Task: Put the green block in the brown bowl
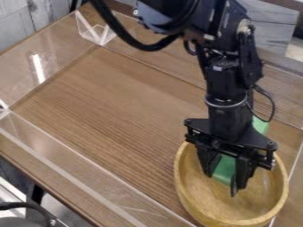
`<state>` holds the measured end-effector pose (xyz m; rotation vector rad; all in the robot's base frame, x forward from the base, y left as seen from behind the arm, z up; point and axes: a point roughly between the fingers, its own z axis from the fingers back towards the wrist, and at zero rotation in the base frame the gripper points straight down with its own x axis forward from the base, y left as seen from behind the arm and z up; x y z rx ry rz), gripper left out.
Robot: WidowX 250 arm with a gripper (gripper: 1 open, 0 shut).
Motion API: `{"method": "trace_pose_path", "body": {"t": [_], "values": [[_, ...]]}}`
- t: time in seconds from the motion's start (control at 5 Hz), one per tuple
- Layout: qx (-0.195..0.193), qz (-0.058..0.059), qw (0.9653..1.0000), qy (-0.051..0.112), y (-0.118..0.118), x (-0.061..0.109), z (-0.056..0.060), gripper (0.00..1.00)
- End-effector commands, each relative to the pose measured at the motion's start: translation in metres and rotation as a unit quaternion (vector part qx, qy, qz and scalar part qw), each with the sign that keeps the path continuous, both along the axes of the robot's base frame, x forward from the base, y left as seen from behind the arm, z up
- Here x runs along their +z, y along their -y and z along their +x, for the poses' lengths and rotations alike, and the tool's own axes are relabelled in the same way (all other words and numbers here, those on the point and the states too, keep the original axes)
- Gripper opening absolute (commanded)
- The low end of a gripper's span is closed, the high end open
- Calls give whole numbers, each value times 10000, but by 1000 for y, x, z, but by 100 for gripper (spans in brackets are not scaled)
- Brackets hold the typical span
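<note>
gripper pinches green block (plain bar) over round wooden brown bowl

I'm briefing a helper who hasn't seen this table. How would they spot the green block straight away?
Look to the near right of the wooden table, where a wide tan wooden bowl sits. Above its hollow, the black gripper is shut on the green block: a small bar, the only bright green thing inside the bowl's rim.
</note>
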<state>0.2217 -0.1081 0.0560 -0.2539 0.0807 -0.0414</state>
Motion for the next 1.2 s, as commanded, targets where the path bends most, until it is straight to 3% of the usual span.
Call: {"method": "trace_pose_path", "body": {"t": [0.0, 1.0], "values": [[64, -108, 9997, 209, 1, 11, 13, 0], [86, -221, 9997, 1, -3, 12, 13, 0]]}}
